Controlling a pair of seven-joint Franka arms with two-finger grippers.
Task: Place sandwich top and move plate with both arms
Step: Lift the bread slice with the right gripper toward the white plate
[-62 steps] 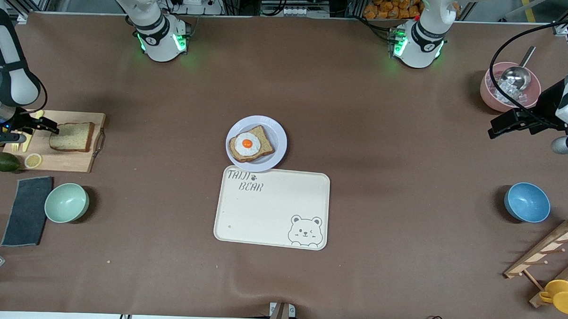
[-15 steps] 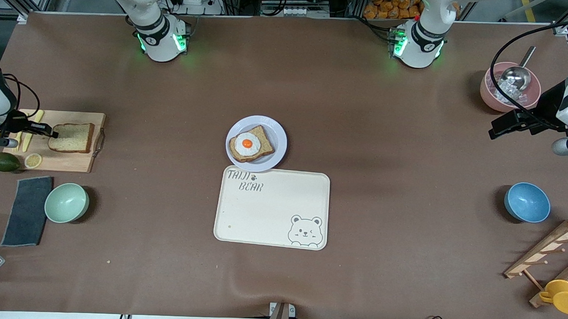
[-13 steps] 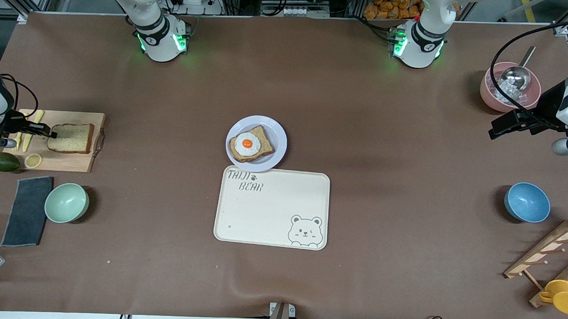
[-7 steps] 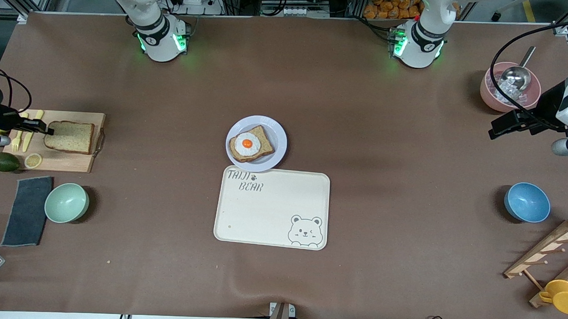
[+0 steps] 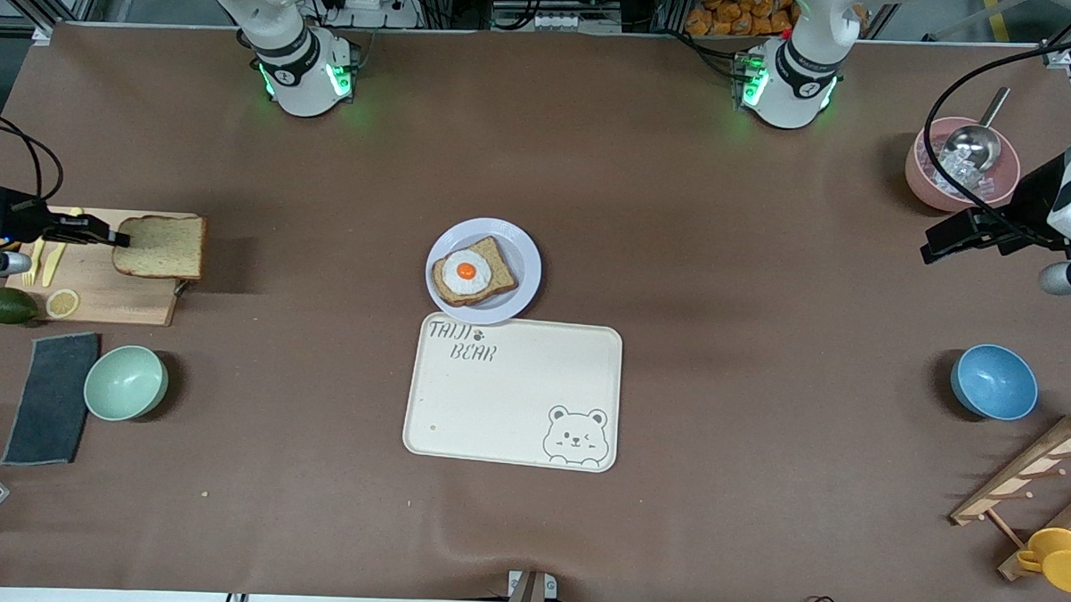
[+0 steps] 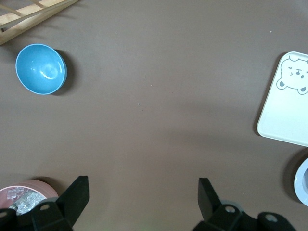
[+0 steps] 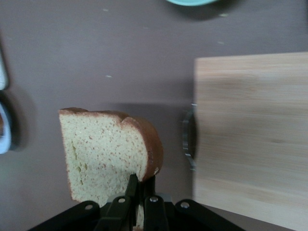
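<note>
Two arms up, one carrying bread

From my seat, nearest the front camera lies the cream tray (image 5: 512,392), and the plate (image 5: 484,271) with its egg-topped slice (image 5: 472,271) touches the tray's edge at 12 o'clock. My right gripper (image 5: 121,238) pinches the sandwich top (image 5: 161,246) by its crust, lifted over the cutting board (image 5: 99,290). My left gripper (image 6: 143,195) waits, fingers (image 6: 78,193) spread, over bare table by the pink bowl (image 5: 939,181)

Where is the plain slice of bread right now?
The plain bread slice is up in the air, pinched by the right end effector over the wooden cutting board's edge, at the right arm's end of the table.
</note>
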